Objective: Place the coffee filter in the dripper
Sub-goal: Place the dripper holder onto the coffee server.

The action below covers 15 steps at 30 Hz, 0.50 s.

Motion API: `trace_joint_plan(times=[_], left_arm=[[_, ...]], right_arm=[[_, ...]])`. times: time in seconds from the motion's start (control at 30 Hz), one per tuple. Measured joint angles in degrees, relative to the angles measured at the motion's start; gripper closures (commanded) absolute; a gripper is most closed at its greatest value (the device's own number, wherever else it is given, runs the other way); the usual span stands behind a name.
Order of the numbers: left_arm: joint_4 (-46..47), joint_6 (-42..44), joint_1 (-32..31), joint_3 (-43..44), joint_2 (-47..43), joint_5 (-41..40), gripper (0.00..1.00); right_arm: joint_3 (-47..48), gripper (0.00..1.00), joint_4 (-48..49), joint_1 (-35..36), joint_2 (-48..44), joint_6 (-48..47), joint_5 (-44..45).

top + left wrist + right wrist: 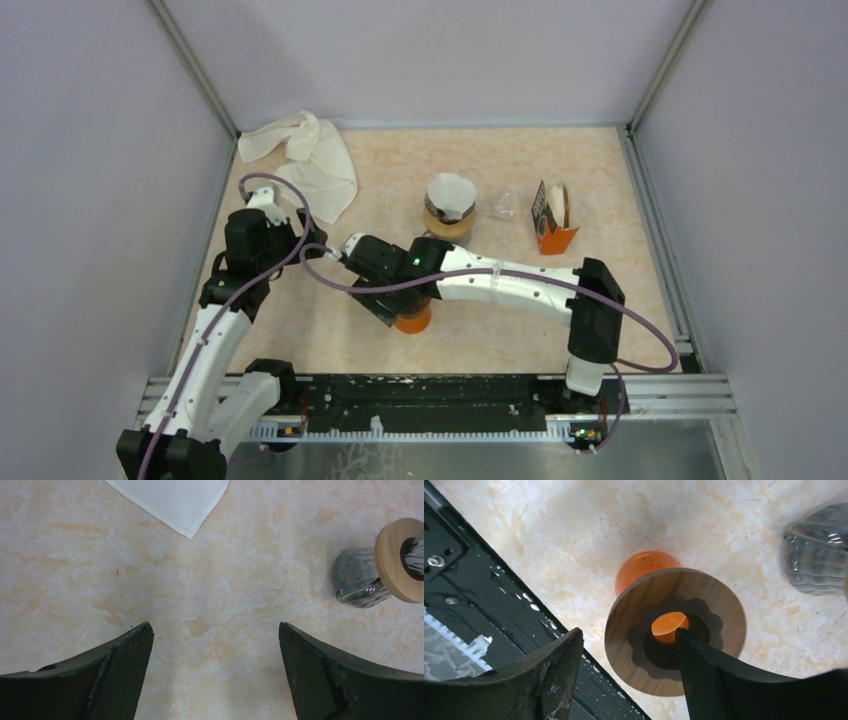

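An orange glass dripper (412, 318) with a wooden collar (674, 630) stands near the table's front edge. My right gripper (628, 632) is open over it: one finger reaches into the collar's centre hole and the other hangs outside the collar, apart from it. In the top view the gripper (385, 298) covers most of this dripper. A second, smoke-grey dripper (448, 215) stands further back with a white coffee filter (451, 192) sitting in its top. My left gripper (215, 627) is open and empty over bare table; the grey dripper (360, 577) lies to its right.
An orange filter box (553, 222) with white filters in it stands right of the grey dripper. A small clear plastic piece (506, 205) lies between them. A white cloth (305, 160) lies at the back left. The black rail (469, 580) runs along the front edge.
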Motion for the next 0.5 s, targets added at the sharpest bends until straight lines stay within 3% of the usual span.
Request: trace_joint_plan(times=[0.23, 0.5], left_arm=[[0.0, 0.0, 0.2, 0.0, 0.1, 0.3, 0.00], [0.3, 0.0, 0.2, 0.0, 0.1, 0.9, 0.01]], right_arm=[[-1.5, 0.19, 3.2, 0.0, -9.3, -0.5, 2.4], [-7.8, 0.17, 6.9, -5.9, -19.6, -1.0, 4.7]])
